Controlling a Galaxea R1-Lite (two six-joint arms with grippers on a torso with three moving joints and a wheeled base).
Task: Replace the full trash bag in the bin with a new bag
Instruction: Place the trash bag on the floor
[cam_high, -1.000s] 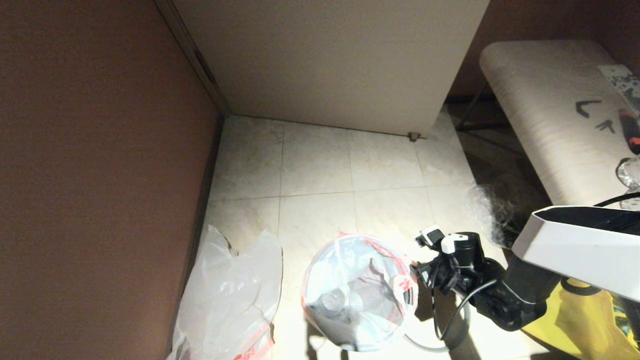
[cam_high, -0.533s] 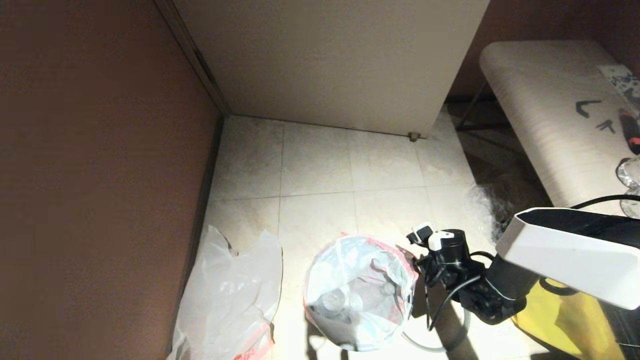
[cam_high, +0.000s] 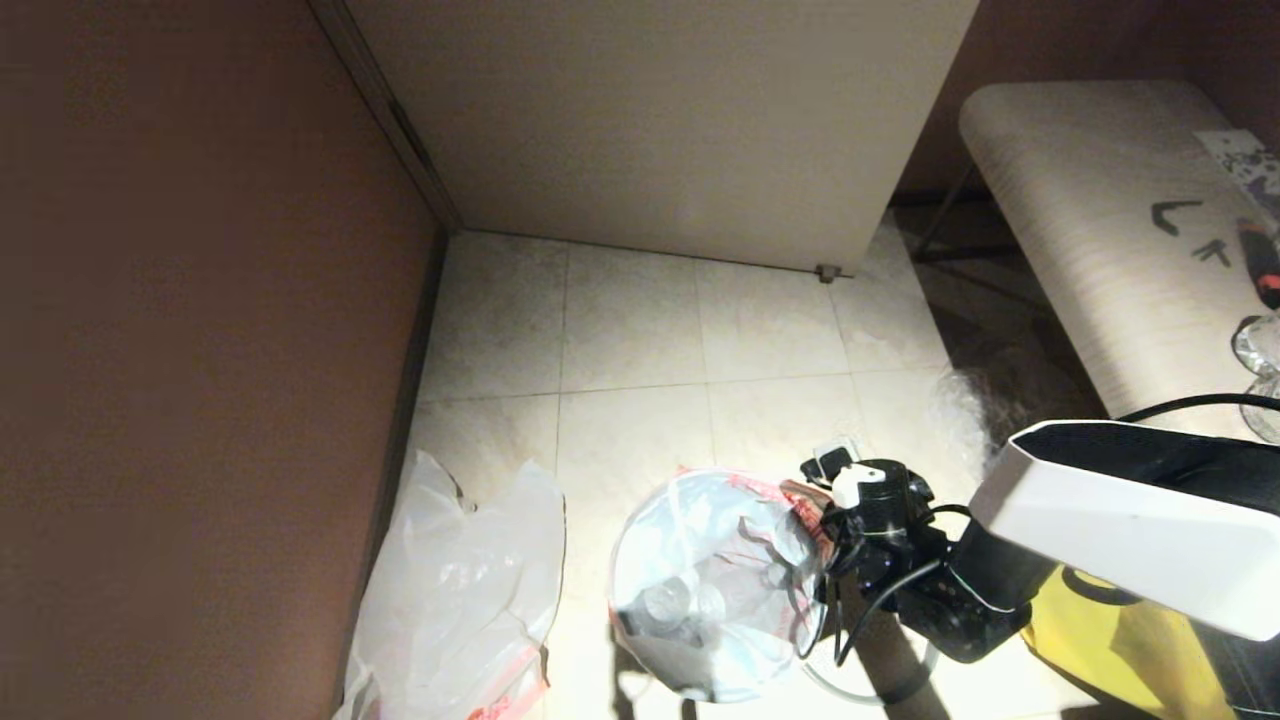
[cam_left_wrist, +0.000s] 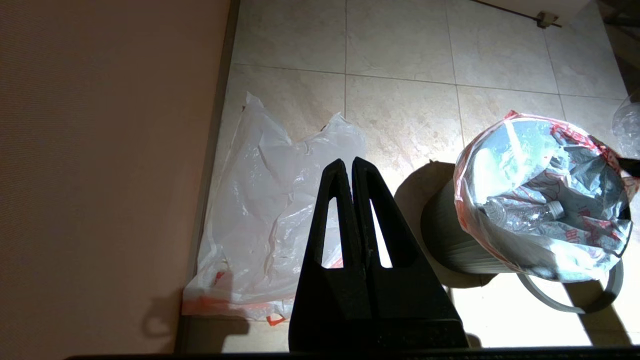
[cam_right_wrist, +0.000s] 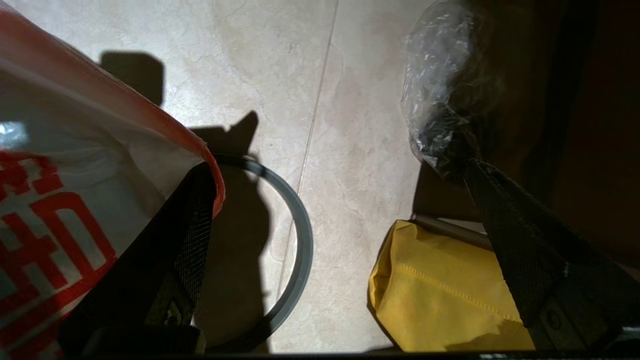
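1. Over the last second the right gripper has shifted only a little at the near edge of the full bag, which still sits in the bin with its mouth spread.
2. Its jaws have spread wide. In the right wrist view one finger lies against the bag's red-edged rim and the other finger stands well apart on the far side; nothing is held yet.
3. This looks like the approach for taking the bag's edge. The full bag is still to be lifted out, so the task is at an early stage.
4. The grey hoop lies on the floor just beyond the gripper, loose beside the bin and not on it. It is near enough to get caught or nudged during the lift.
5. The new bag lies limp on the floor on the far side of the bin from the gripper, by the wall, untouched.
6. A yellow bag sits close behind the gripper, and a clear crinkly bag lies a little further off; both crowd the side where the full bag might be set down.
7. The left gripper is parked with its jaws pressed together, hanging above the new bag.
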